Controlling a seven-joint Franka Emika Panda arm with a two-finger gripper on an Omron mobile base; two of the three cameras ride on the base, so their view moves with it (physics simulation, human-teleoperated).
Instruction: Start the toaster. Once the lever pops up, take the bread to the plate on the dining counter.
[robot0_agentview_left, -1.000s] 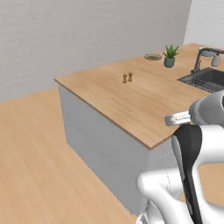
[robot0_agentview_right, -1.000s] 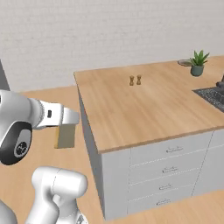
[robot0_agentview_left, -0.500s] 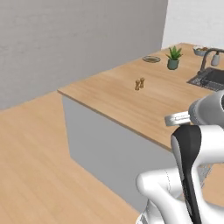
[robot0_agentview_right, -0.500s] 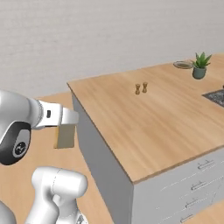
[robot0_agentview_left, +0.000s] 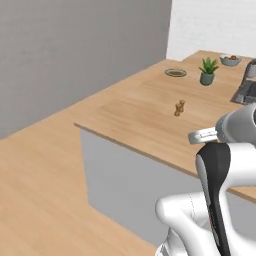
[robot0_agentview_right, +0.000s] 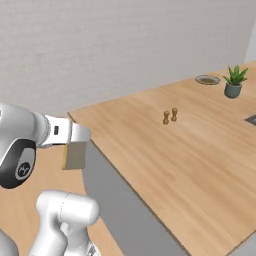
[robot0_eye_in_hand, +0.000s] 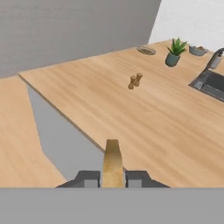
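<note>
1. Across the far end of the dining counter I can see the plate, a shallow grey-brown disc sitting just beside a small potted plant.
2. Between me and that plate stand two little wooden shakers, close together near the middle of the light-wood top.
3. My gripper has its jaws narrow and clamped on the bread, a thin tan slice that I see edge-on in the hand view, rising between the two dark fingertips.
4. From the right base view the slice hangs flat-faced below the white hand, off the near corner of the island and over the wooden floor, not yet above the countertop.
5. I judge the toasting part done: the bread is out and in my grasp, and the rig faces the island, not a toaster.
6. What is left, as I read it, is the carry and the set-down. The plate is well apart from the gripper, at the opposite end of the top.
7. Further right in the hand view lie the dark inset sink with its faucet and a grey-blue fruit bowl; I must not mistake that bowl for the plate.
8. My route should pass clear of the shakers and the plant.
</note>
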